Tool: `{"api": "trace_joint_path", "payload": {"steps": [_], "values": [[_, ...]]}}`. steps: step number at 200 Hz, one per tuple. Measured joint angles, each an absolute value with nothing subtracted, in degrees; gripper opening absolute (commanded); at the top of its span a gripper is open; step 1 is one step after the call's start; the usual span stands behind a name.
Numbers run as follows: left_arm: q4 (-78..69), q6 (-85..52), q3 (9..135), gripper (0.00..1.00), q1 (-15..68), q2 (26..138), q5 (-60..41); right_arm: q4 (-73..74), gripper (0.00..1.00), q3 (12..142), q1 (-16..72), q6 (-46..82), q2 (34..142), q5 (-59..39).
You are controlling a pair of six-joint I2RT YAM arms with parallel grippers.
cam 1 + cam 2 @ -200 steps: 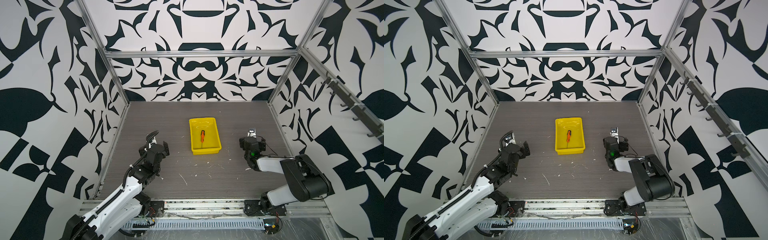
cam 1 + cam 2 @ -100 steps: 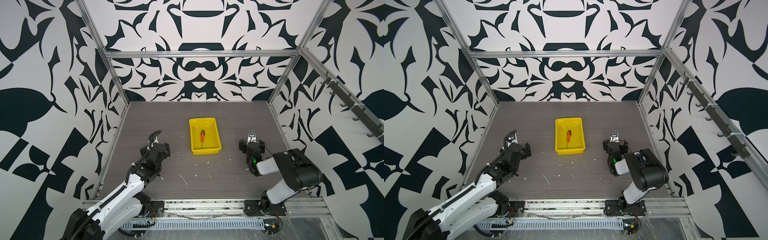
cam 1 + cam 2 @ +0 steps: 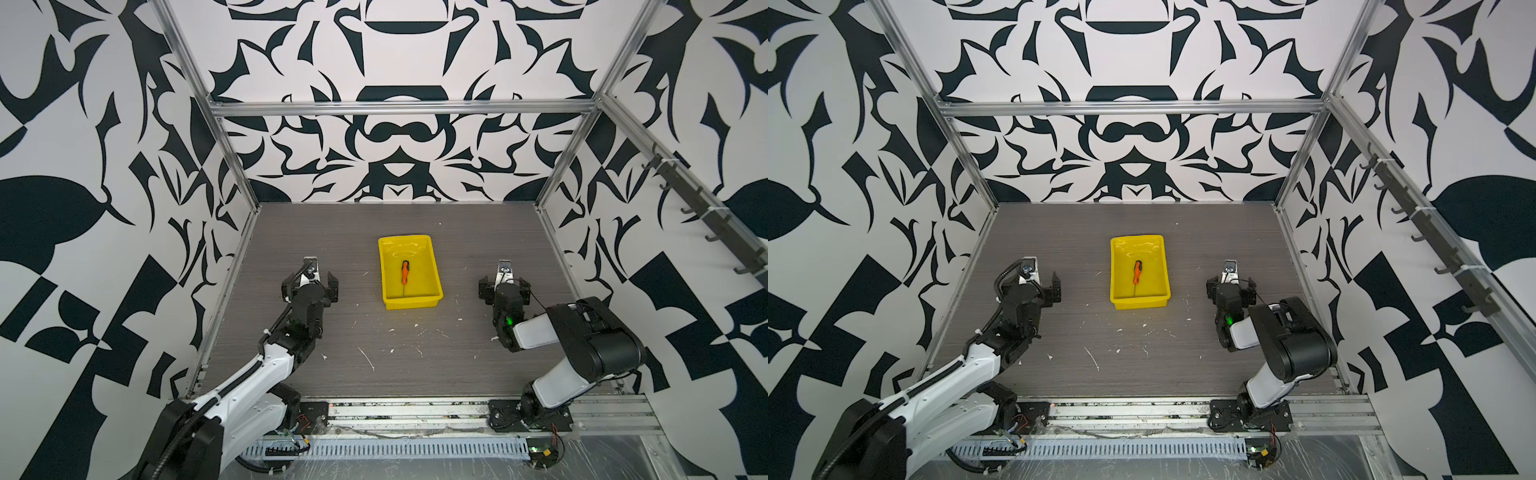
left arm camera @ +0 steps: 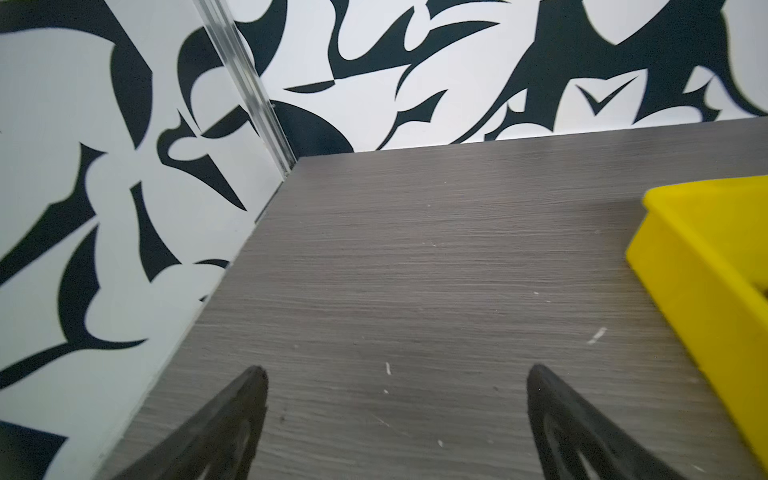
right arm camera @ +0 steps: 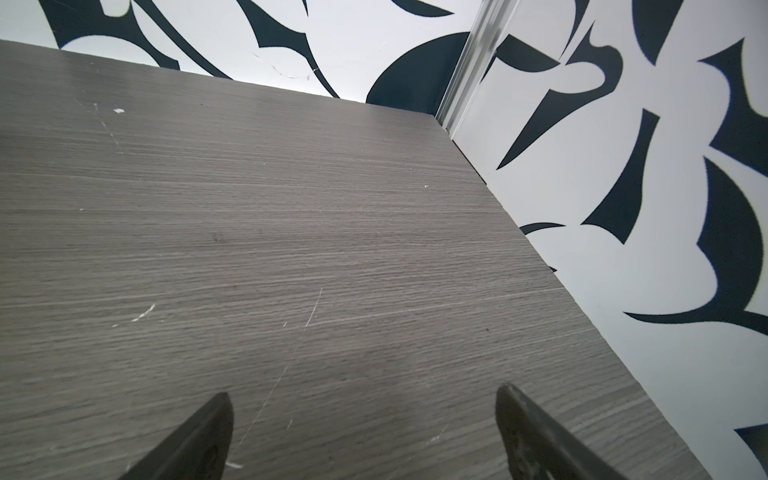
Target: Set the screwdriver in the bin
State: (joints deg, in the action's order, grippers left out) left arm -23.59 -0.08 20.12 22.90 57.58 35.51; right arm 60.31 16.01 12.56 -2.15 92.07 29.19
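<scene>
Screwdriver (image 3: 404,272) lies flat on the floor of the bin (image 3: 411,304), roughly mid-floor and clear of all four walls; seen in both top views. Black cap points to the far wall, shaft to the near wall.

Look: short orange handle, black end cap, thin silver shaft that is hard to make out against the yellow. Bin is shallow, bright yellow and glossy, with a flared rim.

Handling (judgement): light and rigid, no fragile parts. The round handle probably rolls on the glossy floor, and the shaft is too thin for a sure pinch. Best hold is across the orange handle, its thickest part, from above.

Left gripper (image 3: 311,282): jaws spread wide, nothing between them, over bare table (image 3: 374,340) to the left of the bin. Its wrist view shows only a yellow corner of the bin.

Right gripper (image 3: 504,286): jaws also spread and empty, well to the right of the bin.

By this layout the task looks done
</scene>
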Motion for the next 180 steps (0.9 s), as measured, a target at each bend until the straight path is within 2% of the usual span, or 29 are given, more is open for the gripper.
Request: {"api": "trace_joint_path", "payload": {"steps": [39, 77, 146, 180], "values": [[-30.8, 2.1, 20.4, 1.00, 12.8, 64.9, 31.5, 60.3, 1.00, 16.0, 12.6, -2.2, 92.1, 29.1], [-41.3, 2.6, 19.2, 1.00, 10.5, 72.2, 30.3, 60.3, 1.00, 16.0, 12.6, -2.2, 92.1, 29.1], [-65.9, -1.5, 9.7, 1.00, 6.1, 86.5, 31.6, 60.3, 1.00, 16.0, 12.6, -2.2, 92.1, 29.1], [-68.5, -1.7, 10.3, 1.00, 6.1, 87.0, 31.5, 60.3, 1.00, 16.0, 12.6, -2.2, 92.1, 29.1]]}}
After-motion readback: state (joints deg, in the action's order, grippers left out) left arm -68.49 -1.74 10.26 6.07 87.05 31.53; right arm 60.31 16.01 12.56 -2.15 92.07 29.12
